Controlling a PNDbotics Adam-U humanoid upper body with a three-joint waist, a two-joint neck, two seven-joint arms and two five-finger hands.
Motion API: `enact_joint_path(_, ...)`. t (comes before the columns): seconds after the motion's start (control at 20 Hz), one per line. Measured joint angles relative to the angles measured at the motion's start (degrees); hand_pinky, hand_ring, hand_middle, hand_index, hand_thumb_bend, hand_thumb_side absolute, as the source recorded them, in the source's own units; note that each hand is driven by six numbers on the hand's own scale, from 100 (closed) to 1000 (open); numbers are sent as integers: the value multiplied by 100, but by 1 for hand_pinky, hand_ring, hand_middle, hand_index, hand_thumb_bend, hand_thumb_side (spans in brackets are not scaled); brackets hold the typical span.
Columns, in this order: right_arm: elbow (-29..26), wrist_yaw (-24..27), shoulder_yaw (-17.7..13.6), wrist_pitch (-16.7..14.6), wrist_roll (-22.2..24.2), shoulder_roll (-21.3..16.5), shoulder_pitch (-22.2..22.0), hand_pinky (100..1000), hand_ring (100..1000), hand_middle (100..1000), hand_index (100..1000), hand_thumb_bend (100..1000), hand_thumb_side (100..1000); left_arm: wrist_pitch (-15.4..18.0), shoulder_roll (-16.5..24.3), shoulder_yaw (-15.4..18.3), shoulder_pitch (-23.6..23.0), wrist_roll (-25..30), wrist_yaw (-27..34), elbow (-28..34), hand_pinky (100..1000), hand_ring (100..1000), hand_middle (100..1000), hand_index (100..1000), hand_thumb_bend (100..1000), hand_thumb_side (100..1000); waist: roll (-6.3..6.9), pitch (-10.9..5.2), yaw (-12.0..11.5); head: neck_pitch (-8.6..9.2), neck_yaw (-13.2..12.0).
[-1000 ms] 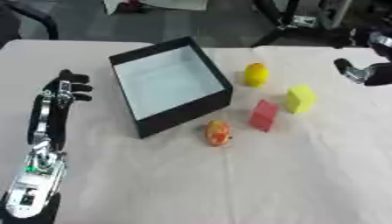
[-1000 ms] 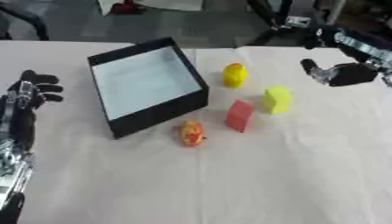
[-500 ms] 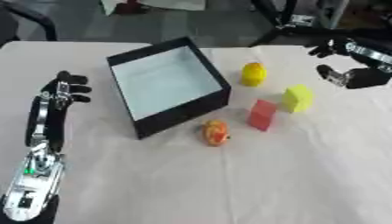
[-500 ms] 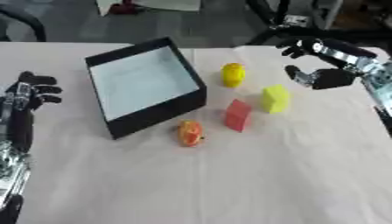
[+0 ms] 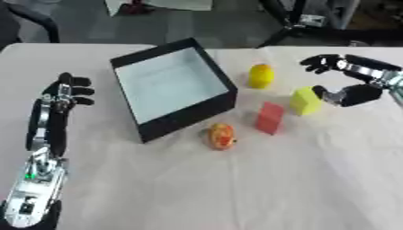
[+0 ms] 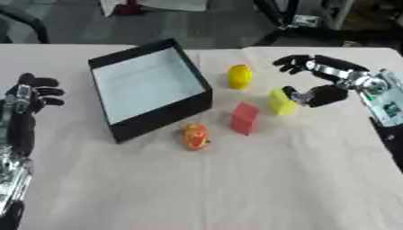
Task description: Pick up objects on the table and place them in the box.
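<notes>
— While you look down with me, what is the biggest thing before us?

— That is the tabletop (image 5: 236, 188) under its pale cloth, and on it the black square box with a pale inside (image 5: 169, 87), set askew towards my left and holding nothing that I can see.

— And your arms?

— My left robot hand (image 5: 64, 92) lies at the left edge, fingers relaxed and pointing to my right, holding nothing, well apart from the box. My right robot hand (image 6: 319, 83) comes in from the right, spread wide, its fingers (image 6: 287, 63) arched above and its thumb low, just beside the yellow-green block (image 6: 280, 102). Whether the thumb touches that block I cannot tell; nothing is gripped.

— Where do the objects lie?

— All four are on the cloth, outside the box. The yellow-green block stands to the right of the box, with the red upright block (image 6: 245, 117) near it on the side towards me. The yellow rounded fruit-like object (image 6: 239, 76) sits farther off, close to the far right corner of the box. The orange and red rounded object (image 6: 195, 136) lies just in front of the near wall of the box.
</notes>
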State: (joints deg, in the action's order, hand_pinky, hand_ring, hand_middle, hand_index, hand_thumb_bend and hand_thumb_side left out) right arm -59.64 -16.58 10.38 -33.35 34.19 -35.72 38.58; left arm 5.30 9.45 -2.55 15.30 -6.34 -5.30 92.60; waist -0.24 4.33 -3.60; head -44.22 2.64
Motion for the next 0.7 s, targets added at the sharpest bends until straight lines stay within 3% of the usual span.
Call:
enact_joint_path(0.05,12,-38,6,-1,-1,8,0,889,927,959,987,100,203,1,-1,-1,5,3,-4,0,579,620,601,652,100,900,1,0,-4,0,2)
enact_joint_path(0.7,244,-713,9,3,5,20,0,899,945,967,987,100,227,20,-49,-4,37,72,-23,31,580,621,602,653,100,900,1,0,-65,0,42)
